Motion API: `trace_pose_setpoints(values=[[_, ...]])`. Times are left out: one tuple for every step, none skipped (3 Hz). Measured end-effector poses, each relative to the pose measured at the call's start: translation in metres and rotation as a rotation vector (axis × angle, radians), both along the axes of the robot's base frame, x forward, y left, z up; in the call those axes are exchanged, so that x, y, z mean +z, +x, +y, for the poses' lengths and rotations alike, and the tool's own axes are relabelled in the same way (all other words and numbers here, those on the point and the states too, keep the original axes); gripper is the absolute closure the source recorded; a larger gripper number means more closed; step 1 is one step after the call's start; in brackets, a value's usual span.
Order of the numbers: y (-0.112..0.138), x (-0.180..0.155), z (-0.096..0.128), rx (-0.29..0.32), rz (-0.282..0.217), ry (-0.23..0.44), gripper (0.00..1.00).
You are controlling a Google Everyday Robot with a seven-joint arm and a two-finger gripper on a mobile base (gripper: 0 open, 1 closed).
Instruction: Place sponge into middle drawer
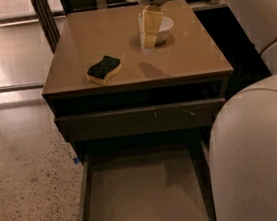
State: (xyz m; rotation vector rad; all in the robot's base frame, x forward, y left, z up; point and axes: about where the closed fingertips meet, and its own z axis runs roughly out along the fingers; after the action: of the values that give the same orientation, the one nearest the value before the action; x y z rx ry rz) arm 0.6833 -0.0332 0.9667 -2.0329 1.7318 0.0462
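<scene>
— Where's the sponge (104, 69) from where you stand?

— On the brown surface (192, 58) of the cabinet, toward its near left part, lying flat with the dark green face up and the yellow foam showing along the edge. Nothing is touching it.

— And the pincer (148, 42)?

— Farther back and to the right, hanging down from its white head over the far half of the surface. It sits right in front of the white bowl (167, 24) and covers the bowl's left side from here. It's well apart from the sponge. Whether it is spread or pressed together I can't tell; it carries nothing that I can see.

— The middle drawer (139, 195)?

— Standing open at the near bottom, pulled out toward us, its flat grey-olive floor bare. Above it is a closed drawer front (139, 120), and above that a dark slot under the surface.

— What's that pale bulk on the right?

— The robot's arm (260, 158), close to us, hiding the right edge of the open drawer. To the left is speckled floor (27, 186).
</scene>
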Motion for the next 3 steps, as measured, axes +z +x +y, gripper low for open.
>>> trace_pose_setpoints(values=[[0.008, -0.026, 0.072, 0.122, 0.002, -0.023, 0.00], [0.010, -0.028, 0.074, 0.122, 0.001, -0.023, 0.00], [0.020, -0.056, 0.078, 0.124, 0.040, -0.018, 0.00]])
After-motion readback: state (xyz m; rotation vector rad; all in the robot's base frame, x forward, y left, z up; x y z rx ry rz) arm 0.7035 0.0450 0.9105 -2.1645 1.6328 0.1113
